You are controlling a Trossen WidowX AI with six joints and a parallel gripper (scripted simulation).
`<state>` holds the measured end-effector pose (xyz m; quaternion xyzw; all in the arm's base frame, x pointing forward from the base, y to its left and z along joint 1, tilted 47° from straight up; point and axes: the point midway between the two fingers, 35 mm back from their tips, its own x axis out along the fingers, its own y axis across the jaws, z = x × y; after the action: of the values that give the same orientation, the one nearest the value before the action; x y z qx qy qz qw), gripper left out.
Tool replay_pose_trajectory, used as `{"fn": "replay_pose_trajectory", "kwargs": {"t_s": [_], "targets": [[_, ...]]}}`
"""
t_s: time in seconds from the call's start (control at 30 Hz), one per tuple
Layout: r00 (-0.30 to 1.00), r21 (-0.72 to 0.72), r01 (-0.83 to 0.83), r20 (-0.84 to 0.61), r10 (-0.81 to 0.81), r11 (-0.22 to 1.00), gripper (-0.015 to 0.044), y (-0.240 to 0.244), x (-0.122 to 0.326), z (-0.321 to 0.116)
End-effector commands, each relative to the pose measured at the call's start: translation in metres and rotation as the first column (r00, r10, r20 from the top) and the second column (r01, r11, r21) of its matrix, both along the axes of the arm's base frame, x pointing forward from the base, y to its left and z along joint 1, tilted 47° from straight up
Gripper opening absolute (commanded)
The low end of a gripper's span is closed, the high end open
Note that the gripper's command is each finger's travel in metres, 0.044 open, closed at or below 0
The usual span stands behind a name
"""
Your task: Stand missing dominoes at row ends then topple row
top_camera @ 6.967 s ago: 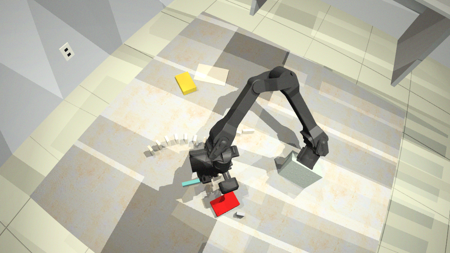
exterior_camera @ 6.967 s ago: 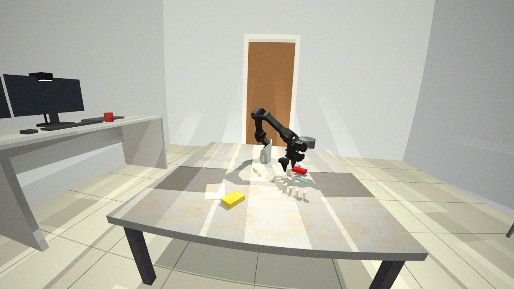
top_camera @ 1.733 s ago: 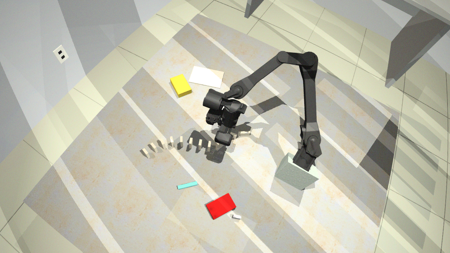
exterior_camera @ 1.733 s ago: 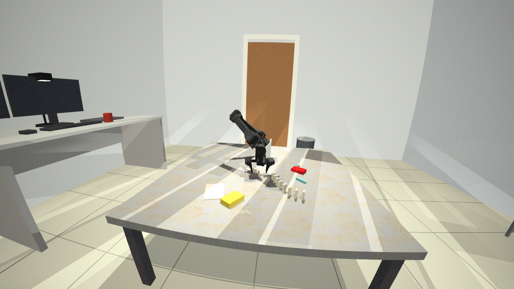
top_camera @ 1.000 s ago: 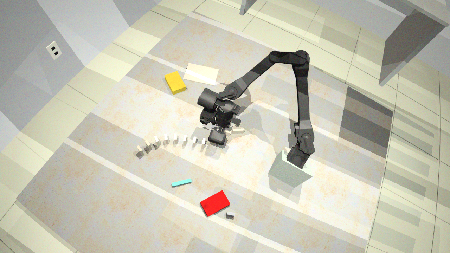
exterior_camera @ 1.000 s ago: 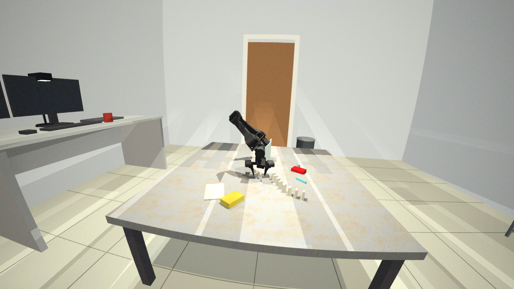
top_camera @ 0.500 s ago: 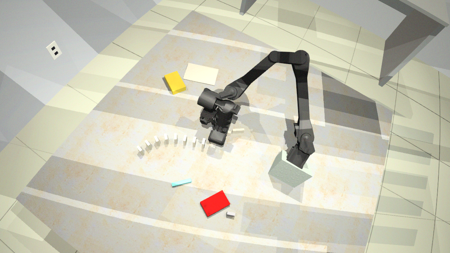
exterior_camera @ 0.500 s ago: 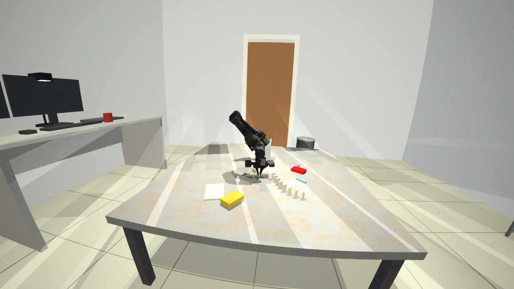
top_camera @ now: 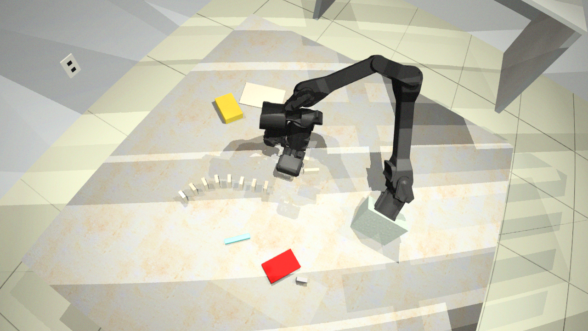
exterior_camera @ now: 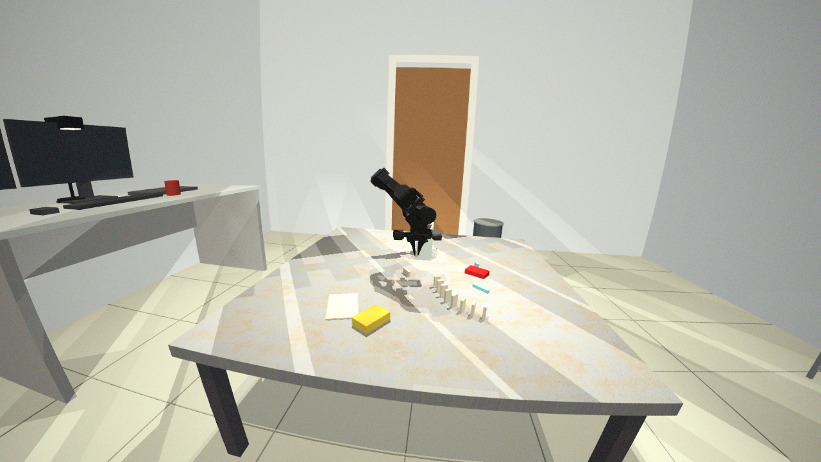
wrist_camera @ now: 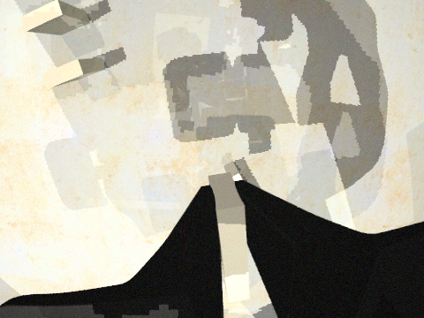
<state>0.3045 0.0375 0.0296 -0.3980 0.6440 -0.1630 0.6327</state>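
Note:
Several cream dominoes (top_camera: 241, 182) (exterior_camera: 454, 302) (wrist_camera: 64, 72) stand in a curved row; the wrist view shows only two of them, at upper left. My gripper (exterior_camera: 417, 253) (wrist_camera: 223, 193) is shut on a cream domino (wrist_camera: 231, 247), with its fingertips above the table, beyond the row's robot-side end. In the top view the hand hides the fingertips and the held domino. A loose domino (top_camera: 311, 169) (exterior_camera: 406, 272) lies on the table to the right of the hand in the top view.
A yellow block (top_camera: 229, 108) (exterior_camera: 371, 319) and a cream sheet (top_camera: 261, 94) (exterior_camera: 342, 306) lie on one side of the row. A cyan bar (top_camera: 237, 239) (exterior_camera: 481, 287), a red block (top_camera: 281, 265) (exterior_camera: 476, 271) and a small grey block (top_camera: 301, 280) lie on the other.

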Motion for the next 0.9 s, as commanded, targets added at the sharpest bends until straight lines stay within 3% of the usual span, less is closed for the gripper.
{"fn": "replay_pose_trajectory", "kwargs": {"t_s": [0.0,0.2,0.43,0.6,0.87], "targets": [[1.000,0.007,0.003,0.013,-0.004,1.000,0.0027,0.030,-0.009,0.033],[1.000,0.010,-0.003,0.006,0.003,1.000,0.0027,0.027,-0.002,0.038],[0.996,0.012,-0.071,-0.056,0.071,0.997,0.0027,-0.027,0.065,0.111],[0.989,-0.013,-0.109,-0.098,0.107,0.994,0.0027,-0.076,0.088,0.163],[0.989,0.001,-0.108,-0.096,0.108,0.994,0.0027,-0.079,0.088,0.163]]}}
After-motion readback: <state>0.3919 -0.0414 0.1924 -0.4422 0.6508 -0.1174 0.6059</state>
